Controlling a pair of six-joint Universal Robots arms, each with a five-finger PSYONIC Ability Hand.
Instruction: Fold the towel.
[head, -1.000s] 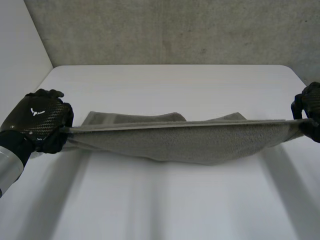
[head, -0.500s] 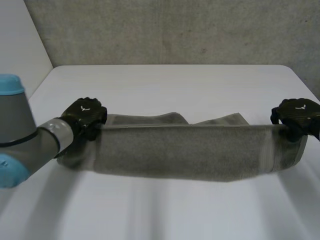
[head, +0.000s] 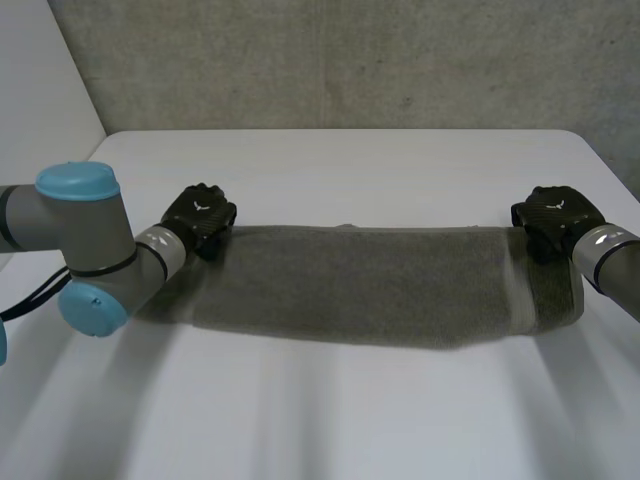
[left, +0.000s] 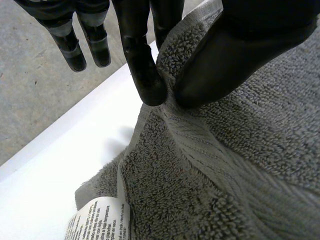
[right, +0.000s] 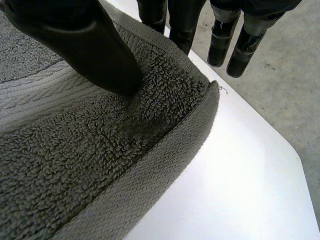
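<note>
I read the left hand (head: 198, 218) at the far left corner of the grey towel (head: 360, 285), grasping it. In its wrist view the thumb (left: 240, 50) and 1 finger (left: 142, 65) pinch a ridge of the terry, and the other fingers hang straight and free beyond the towel's edge. That view also gives me a white printed care label (left: 102, 220) poking out from the towel's layers below the pinch, which the head view does not.

The towel lies on the white table (head: 330, 170) as 1 long band stretched between both hands. Its far edge is straight and its near edge bows a little. There is bare table on the wall side of the towel and a wider bare stretch on my side.

The right hand (head: 553, 218) grips the far right corner. In its wrist view the thumb (right: 85, 45) bears down on the pile while 2 fingers pass behind the towel's hem. Past that corner a narrow strip of table ends at its rim, with concrete floor (right: 295, 65) beyond.
</note>
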